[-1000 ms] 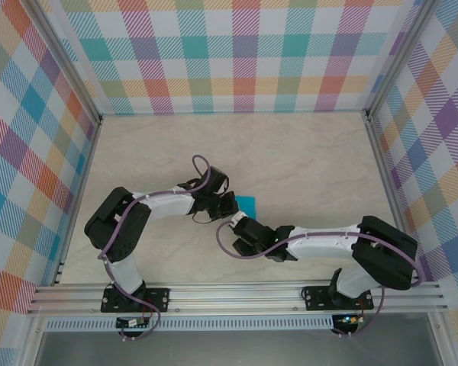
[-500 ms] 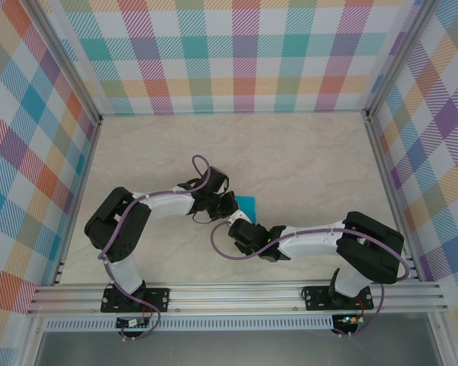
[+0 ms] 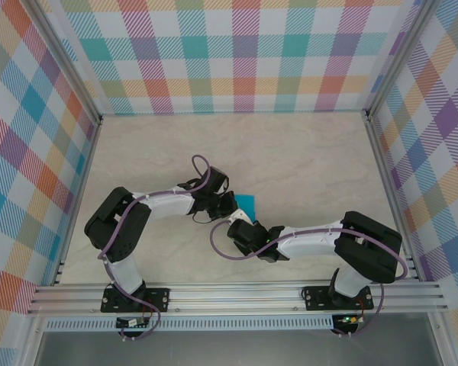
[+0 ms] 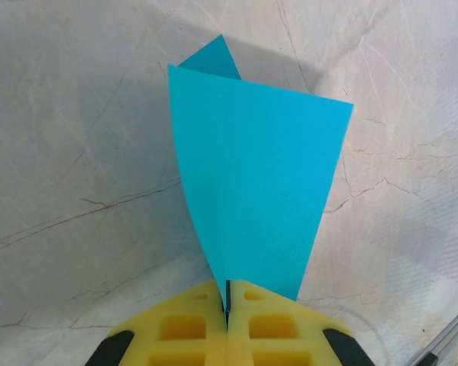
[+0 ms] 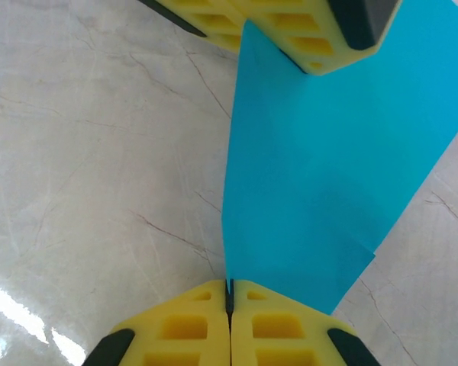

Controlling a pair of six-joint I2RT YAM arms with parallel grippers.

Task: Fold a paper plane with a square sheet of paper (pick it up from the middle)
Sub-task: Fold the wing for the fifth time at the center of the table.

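On your left, nothing altered over the last second: the left claw point(image 4: 227, 292) stayed pressed shut on the square sheet of paper point(image 4: 252, 175), pinching it at a crease so that the cyan sheet rose from the yellow fingers as two layers, a back corner peeking out behind the front one. From above, the sheet point(image 3: 248, 202) sat near the middle of the table point(image 3: 305, 152), tucked between the two wrists and mostly hidden by them. It seemed to be held just off the marble, though you could not tell for sure from these views. The change was on your right. The right arm had drawn its elbow in toward the centre, and the right claw point(image 5: 230, 288), which stood about half open a second earlier, had closed fully. Its two yellow fingers met with the near edge of the sheet point(image 5: 320, 168) caught between them, while the left claw's fingers point(image 5: 290, 23) gripped the opposite edge at the top of that view. So you now had the paper held at both ends, apparently folded once. That looked like the setup for the next crease, with the pointed plane shape not yet formed.
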